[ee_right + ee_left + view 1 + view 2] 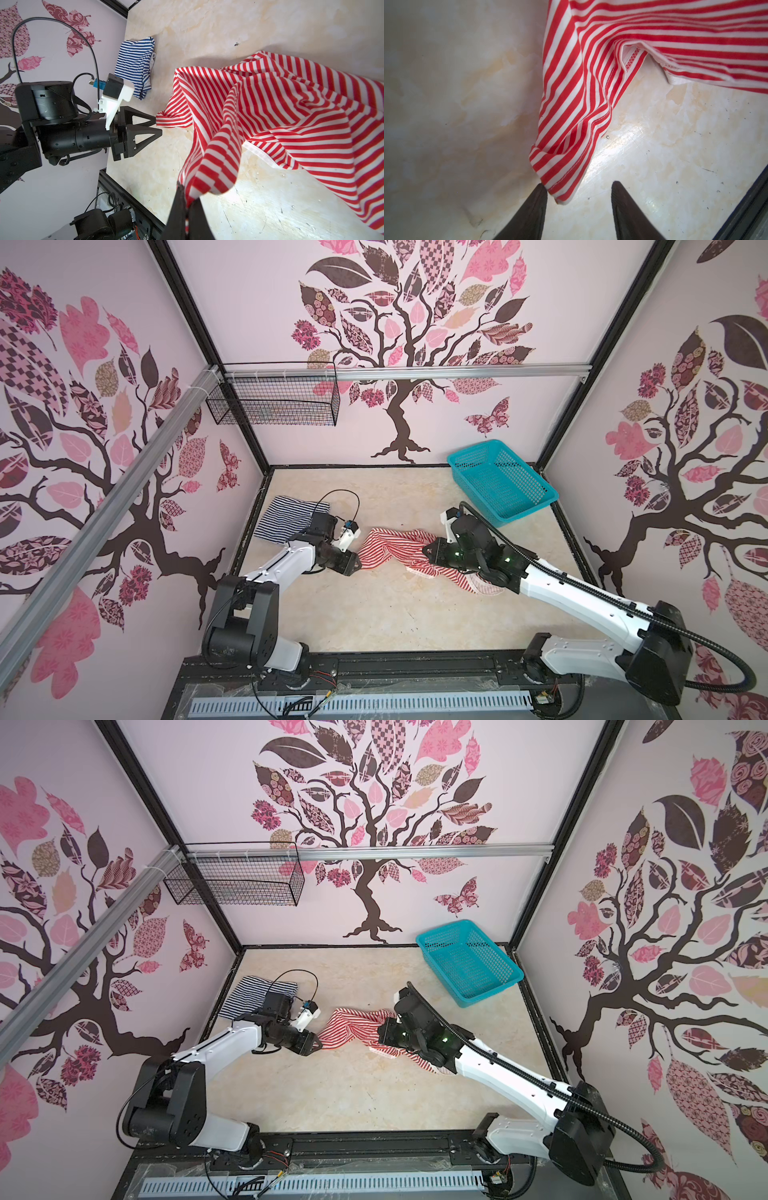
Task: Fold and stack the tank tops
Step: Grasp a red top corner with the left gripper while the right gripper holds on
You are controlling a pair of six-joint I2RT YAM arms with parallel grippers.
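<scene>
Red-and-white tank top (395, 549) (353, 1029) sits mid-frame in both top views, bunched and twisted on the table (374, 614). It's thin stretchy knit with narrow stripes and a stitched hem.

My right gripper (426, 549) (187, 199) is clamped tight on a fold of it. In the right wrist view the cloth drapes away from the pinch in soft ridges, with pale edging showing at one opening. That arm comes in from the lower right, its forearm angled up and left across the table.

My left gripper (358, 563) (577, 187) has its jaws apart and nothing pinched. A hem corner just touches one black fingertip (542, 188). That arm reaches in low from the lower left, with the wrist pointing right.

The navy-and-white tank top (282, 518) (135, 66) lies folded into a flat rectangle at center left, near the wall and partly behind the left wrist. The teal mesh basket (528, 509) sits in the upper right of the table, well apart from both tops. The tabletop is a glossy cream marble look.
</scene>
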